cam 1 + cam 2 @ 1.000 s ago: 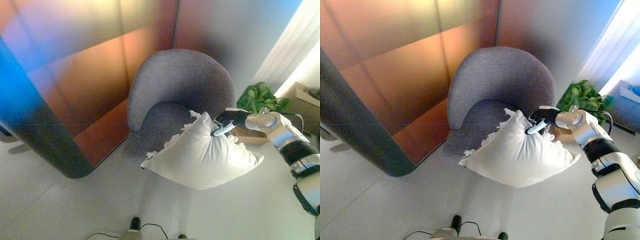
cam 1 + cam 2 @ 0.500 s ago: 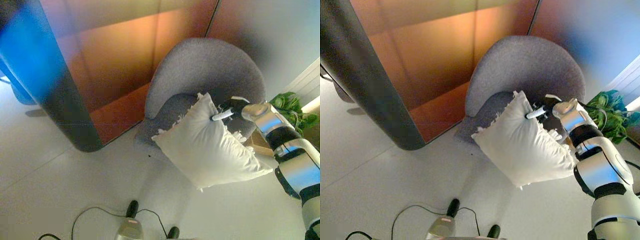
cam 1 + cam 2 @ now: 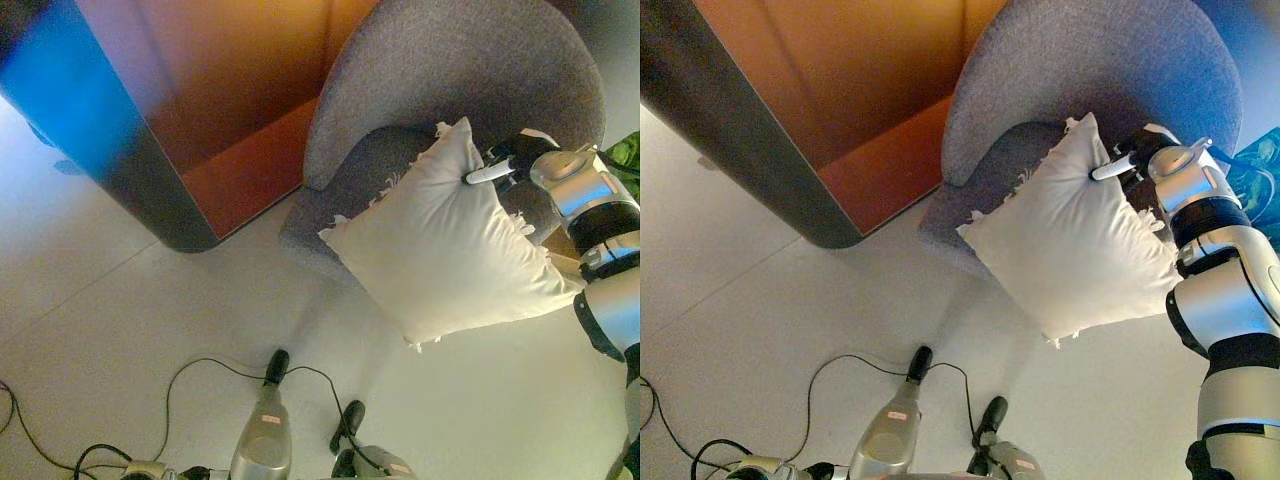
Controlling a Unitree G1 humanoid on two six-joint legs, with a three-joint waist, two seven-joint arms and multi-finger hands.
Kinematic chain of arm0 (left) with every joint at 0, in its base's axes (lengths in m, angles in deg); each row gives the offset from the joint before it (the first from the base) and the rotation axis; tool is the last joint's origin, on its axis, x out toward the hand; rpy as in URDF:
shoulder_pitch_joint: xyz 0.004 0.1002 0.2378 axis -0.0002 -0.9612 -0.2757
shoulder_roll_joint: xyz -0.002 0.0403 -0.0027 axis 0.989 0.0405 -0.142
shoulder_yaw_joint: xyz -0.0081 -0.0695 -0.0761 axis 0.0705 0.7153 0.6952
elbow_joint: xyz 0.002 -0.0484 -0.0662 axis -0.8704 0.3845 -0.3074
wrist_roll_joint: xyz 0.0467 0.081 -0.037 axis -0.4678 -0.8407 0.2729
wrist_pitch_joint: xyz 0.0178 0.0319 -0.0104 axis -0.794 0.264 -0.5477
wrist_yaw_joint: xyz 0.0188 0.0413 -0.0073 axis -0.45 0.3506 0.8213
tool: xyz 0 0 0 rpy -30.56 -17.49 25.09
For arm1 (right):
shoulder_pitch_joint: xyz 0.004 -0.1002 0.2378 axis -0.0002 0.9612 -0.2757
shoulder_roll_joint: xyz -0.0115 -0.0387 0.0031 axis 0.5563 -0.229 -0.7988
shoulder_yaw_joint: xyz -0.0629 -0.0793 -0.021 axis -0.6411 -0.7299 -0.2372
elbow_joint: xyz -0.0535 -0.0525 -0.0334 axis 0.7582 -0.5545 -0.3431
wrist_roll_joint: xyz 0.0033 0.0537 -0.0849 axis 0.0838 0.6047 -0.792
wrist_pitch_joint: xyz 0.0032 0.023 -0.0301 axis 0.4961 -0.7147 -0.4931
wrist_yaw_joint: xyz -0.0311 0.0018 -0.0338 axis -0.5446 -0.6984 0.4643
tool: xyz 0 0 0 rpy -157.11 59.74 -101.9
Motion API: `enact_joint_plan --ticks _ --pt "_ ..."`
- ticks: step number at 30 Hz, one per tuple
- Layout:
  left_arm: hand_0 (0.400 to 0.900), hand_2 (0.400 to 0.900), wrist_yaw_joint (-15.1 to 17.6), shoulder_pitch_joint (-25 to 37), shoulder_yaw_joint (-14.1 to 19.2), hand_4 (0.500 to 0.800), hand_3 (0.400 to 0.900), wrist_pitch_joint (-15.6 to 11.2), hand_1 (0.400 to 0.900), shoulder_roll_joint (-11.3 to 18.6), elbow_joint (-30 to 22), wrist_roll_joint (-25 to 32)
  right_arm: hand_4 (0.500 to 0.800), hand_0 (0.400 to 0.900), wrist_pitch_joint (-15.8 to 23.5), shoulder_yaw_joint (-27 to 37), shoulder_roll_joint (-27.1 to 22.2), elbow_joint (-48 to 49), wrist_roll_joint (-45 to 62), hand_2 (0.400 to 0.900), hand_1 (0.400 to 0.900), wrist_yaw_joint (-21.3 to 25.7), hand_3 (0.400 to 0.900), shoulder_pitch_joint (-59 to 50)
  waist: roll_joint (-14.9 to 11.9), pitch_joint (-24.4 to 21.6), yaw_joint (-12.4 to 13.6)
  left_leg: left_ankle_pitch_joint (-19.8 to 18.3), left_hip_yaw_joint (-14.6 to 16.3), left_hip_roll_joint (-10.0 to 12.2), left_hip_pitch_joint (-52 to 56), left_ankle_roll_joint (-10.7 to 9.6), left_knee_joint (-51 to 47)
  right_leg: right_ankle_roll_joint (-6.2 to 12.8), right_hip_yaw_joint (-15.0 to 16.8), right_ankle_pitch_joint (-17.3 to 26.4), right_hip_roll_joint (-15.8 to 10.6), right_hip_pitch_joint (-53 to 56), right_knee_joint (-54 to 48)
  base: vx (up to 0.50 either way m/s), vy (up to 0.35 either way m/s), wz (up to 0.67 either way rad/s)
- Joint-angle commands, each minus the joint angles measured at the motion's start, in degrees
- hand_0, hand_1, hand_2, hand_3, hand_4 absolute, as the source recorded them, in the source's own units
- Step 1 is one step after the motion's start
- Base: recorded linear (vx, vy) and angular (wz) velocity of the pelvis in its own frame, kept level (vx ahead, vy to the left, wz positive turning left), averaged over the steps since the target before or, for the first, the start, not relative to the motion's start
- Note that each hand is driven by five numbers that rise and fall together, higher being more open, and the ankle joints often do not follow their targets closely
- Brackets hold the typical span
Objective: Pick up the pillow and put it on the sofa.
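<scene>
A white square pillow (image 3: 450, 245) with frayed edges hangs tilted in the air, held at its top edge by my right hand (image 3: 510, 160). The hand's fingers are curled on the pillow's top corner, and one white fingertip (image 3: 487, 174) lies across the cloth. The sofa is a grey round-backed armchair (image 3: 440, 70). The pillow's upper part hangs in front of its seat (image 3: 375, 180) and backrest. Its lower corner hangs out past the seat's front edge, above the floor. My left hand partly shows at the bottom edge of both views.
An orange-brown wall panel (image 3: 230, 90) with a dark rounded end (image 3: 150, 190) stands left of the armchair. A green plant (image 3: 1260, 170) shows at the right edge behind my arm. Pale floor (image 3: 120, 320) spreads in front of the chair.
The camera has tipped down and come nearer, so the armchair looks larger and higher in view. My right hand keeps its hold, and the pillow now overlaps the seat and backrest more.
</scene>
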Motion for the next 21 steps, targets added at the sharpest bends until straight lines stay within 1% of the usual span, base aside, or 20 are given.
enact_joint_plan --ticks 1,8,15,21 --pt "0.900 0.900 -2.33 -2.29 -4.70 0.800 0.900 0.17 0.900 2.16 1.76 1.04 0.800 0.900 3.01 -6.30 -10.06 0.24 -0.35 0.900 0.900 6.04 0.900 -13.29 -0.60 -1.67 -0.05 -8.24 2.82 -0.85 3.06 1.39 -0.45 1.58 1.37 0.48 -0.07 -1.87 1.20 0.00 0.000 0.00" --pt "0.900 0.900 -4.07 -2.87 -5.14 0.800 0.900 -1.83 0.900 2.78 1.41 1.06 0.800 0.900 5.84 -7.59 -11.20 -1.31 -1.87 0.900 0.900 5.67 0.900 -13.68 0.26 -1.39 -0.54 -8.36 3.79 -0.77 2.79 1.26 -0.45 1.61 1.17 0.48 -0.42 -2.75 1.39 -0.03 0.015 -0.05" --pt "0.900 0.900 -5.23 -3.49 -4.91 0.800 0.900 -3.26 0.900 2.79 1.55 0.24 0.800 0.900 6.05 -7.95 -11.71 -2.16 -3.04 0.900 0.900 3.99 0.900 -13.90 0.74 -1.92 -0.99 -8.53 4.49 -0.79 2.85 1.14 -0.45 1.51 1.34 0.33 -0.61 -3.00 1.30 -0.02 0.006 -0.03" --pt "0.900 0.900 -5.95 -3.85 -4.54 0.800 0.900 -4.58 0.900 2.78 1.66 -0.19 0.800 0.900 7.50 -6.65 -12.24 -2.23 -2.08 0.900 0.900 1.73 0.900 -12.17 0.87 -2.73 -1.63 -8.71 5.16 -0.88 3.37 1.05 -0.45 1.54 1.63 0.41 -0.66 -2.76 1.04 -0.02 -0.001 -0.06"
